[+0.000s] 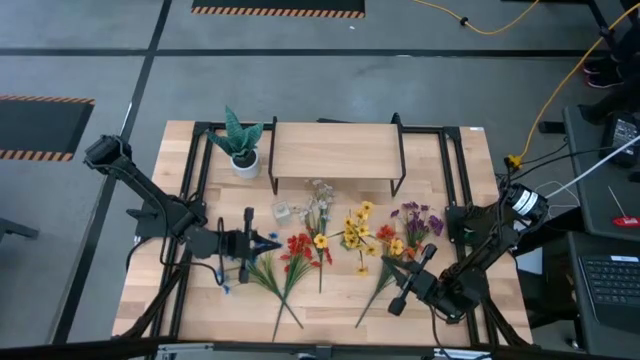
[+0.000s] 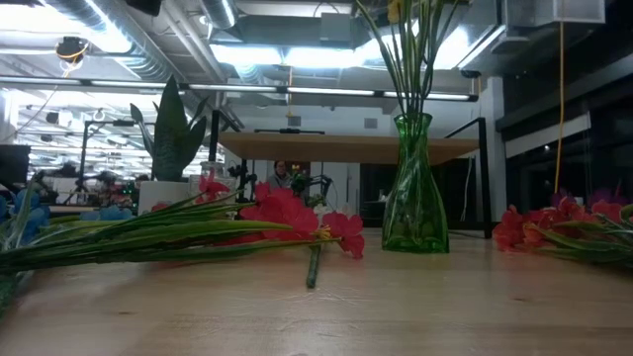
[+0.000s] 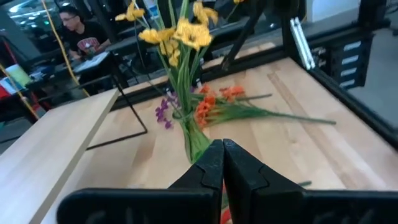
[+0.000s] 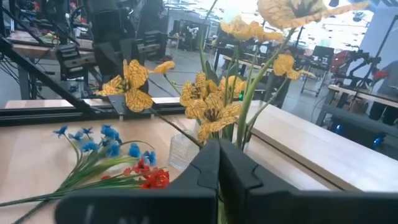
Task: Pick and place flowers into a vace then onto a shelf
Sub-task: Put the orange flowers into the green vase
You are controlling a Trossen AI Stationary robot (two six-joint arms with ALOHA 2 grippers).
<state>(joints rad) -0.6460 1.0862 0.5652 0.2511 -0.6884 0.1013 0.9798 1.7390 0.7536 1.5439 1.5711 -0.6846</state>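
Flowers [image 1: 322, 243]: loose bunches spread across the front half of the desk. Blue at the left, then red, yellow, orange and purple toward the right, thin green stalks pointing to the front edge.
Red stems [image 2: 287, 213]: lying flat on the wood in the low view, blooms toward the middle.
Yellow blooms [image 4: 211, 109]: upright and close in front of the right wrist camera; the left wrist view shows them too, standing above the orange and purple ones.
Vase [image 2: 414, 188]: green glass, upright on the desk, several green stalks standing in it. Hard to make out from above among the bunches.
Small clear glass [image 1: 282, 211]: on the desk, just in front of the shelf's left end.
Shelf [image 1: 335, 152]: pale board on thin black legs at the back middle of the desk. Nothing visible on its top from above.
Potted plant [image 1: 241, 142]: spiky green leaves, white pot, just left of the shelf.
Left tool [image 1: 268, 243]: high over the desk at the blue and red bunches, fingers pressed together, nothing seen between them.
Right tool [image 1: 411, 266]: front right, at the orange stalks, fingers likewise closed tight with nothing seen in them.
Desk [image 1: 470, 180]: pale wood with black frame rails.
Person [image 3: 84, 34]: seated beyond the desk, dark shirt, seen from the left wrist.
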